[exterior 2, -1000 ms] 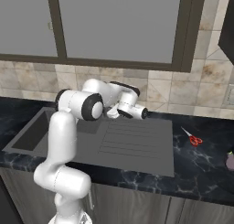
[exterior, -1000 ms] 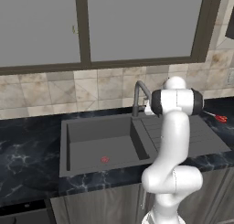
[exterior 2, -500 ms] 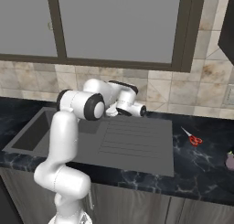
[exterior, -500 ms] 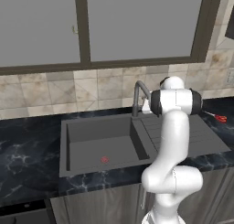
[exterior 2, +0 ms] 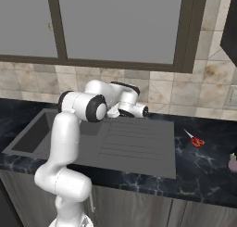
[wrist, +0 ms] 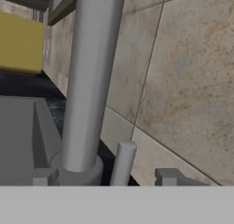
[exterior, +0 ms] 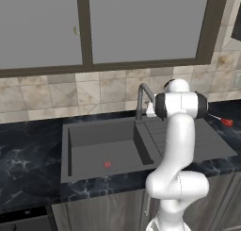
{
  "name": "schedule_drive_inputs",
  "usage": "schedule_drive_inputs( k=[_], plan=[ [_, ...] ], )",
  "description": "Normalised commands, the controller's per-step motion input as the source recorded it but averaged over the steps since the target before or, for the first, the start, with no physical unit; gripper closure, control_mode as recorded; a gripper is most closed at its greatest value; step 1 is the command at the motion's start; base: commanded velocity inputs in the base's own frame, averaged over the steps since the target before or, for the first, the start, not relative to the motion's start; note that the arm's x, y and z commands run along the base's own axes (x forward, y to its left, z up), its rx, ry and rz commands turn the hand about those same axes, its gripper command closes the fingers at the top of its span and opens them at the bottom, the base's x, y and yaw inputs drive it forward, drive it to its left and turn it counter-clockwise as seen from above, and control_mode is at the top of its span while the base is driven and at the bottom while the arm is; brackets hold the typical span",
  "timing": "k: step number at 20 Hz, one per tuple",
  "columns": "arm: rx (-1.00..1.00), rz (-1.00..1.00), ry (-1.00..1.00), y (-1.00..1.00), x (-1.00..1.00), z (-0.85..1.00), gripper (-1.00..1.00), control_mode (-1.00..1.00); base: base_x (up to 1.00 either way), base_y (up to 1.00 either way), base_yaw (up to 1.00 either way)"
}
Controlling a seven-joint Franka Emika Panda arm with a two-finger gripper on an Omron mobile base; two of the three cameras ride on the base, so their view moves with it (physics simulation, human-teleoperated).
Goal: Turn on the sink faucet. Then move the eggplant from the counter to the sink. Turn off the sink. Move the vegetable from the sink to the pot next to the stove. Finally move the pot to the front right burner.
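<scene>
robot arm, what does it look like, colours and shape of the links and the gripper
The arm is glossy white, built of rounded tubular links with bulbous elbows. Black bands ring the joints, clearest at the joint seen from the right base view. No cables or markings show. The gripper shows as two small grey squared finger tips in the hand view.
</scene>
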Motion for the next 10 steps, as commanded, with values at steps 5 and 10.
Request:
schedule_drive_inputs(
  k=[5, 10],
  plan=[
    [0.02, -0.02, 0.00, 0.09, 0.23, 0.00, 1.00, -1.00, 0.00, 0.00, 0.00],
    [0.06, 0.00, 0.00, -0.25, 0.18, -0.01, 1.00, -1.00, 0.00, 0.00, 0.00]
  ],
)
